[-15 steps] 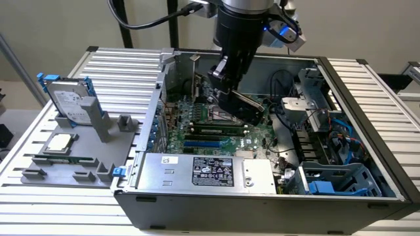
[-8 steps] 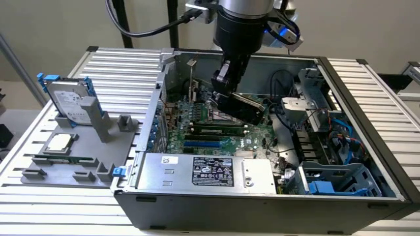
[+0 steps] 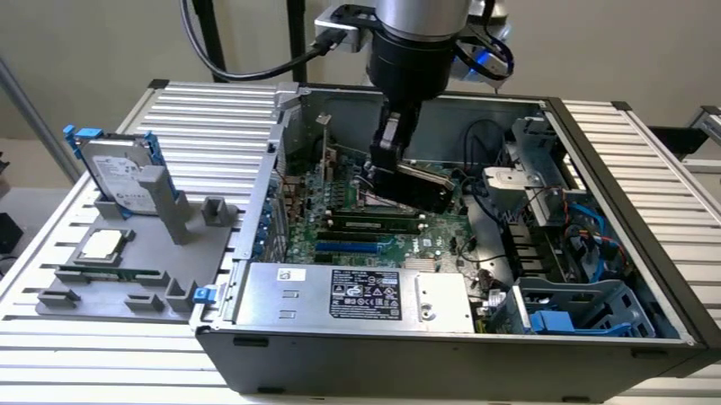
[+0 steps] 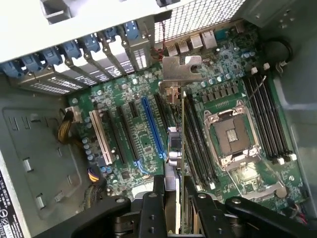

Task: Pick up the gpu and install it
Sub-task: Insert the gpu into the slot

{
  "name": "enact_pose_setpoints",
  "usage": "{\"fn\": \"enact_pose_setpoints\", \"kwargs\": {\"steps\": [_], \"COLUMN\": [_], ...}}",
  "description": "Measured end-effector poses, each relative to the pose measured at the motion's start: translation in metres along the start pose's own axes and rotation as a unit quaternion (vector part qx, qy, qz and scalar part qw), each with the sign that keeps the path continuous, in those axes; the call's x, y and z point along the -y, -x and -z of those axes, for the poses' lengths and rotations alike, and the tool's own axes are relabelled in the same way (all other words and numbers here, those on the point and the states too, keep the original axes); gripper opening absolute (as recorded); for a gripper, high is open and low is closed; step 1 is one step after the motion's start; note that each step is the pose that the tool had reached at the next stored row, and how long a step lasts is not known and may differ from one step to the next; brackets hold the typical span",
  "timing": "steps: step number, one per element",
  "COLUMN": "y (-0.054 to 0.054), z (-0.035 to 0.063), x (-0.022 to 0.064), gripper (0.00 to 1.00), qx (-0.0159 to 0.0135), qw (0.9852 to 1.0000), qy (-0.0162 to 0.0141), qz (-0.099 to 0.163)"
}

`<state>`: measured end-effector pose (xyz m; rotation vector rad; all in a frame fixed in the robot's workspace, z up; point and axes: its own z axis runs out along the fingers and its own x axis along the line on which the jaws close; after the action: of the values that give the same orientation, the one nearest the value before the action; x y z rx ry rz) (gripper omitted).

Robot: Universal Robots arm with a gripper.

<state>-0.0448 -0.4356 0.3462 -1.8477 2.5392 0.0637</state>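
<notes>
Evidently the pincer (image 4: 174, 191) was closed on the gpu (image 3: 428, 187), gripping its upper edge so that the card hung edge-down inside the case (image 3: 631, 211). In the exterior view it sat at about 12 o'clock from the power supply (image 3: 360, 295). The wrist view showed the card edge-on between the fingers, above the motherboard slots next to the blue slot (image 4: 152, 126), and not visibly seated. It looked light and stiff but fragile ( exposed contacts). The edge hold, clear of the components and the metal bracket (image 4: 181, 69), seemed the right one.
</notes>
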Motion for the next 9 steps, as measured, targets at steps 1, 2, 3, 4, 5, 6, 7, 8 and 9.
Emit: {"fn": "enact_pose_setpoints", "kwargs": {"steps": [1,2,3,4,5,6,7,8,9], "y": [0.0,0.0,-0.0001,-0.0001,-0.0001,-0.0001,-0.0001,-0.0002,-0.0002], "z": [-0.0009,-0.0018,-0.0027,-0.0035,-0.0042,-0.0051,-0.006,-0.0069,-0.0079], "x": [0.0,0.0001,0.0001,0.0001,0.0001,0.0002,0.0002,0.0002,0.0003], "gripper": [0.0,0.0,0.0,0.0,0.0,0.0,0.0,0.0,0.0], "qx": [-0.0003,-0.0006,-0.0009,-0.0012,-0.0015,-0.0018,-0.0021,-0.0024,-0.0026], "qw": [1.0,0.9998,0.9996,0.9993,0.999,0.9985,0.998,0.9974,0.9968], "qy": [0.0002,0.0004,0.0006,0.0009,0.0011,0.0013,0.0016,0.0018,0.0019], "qz": [0.009,0.018,0.027,0.036,0.046,0.055,0.064,0.072,0.079]}}
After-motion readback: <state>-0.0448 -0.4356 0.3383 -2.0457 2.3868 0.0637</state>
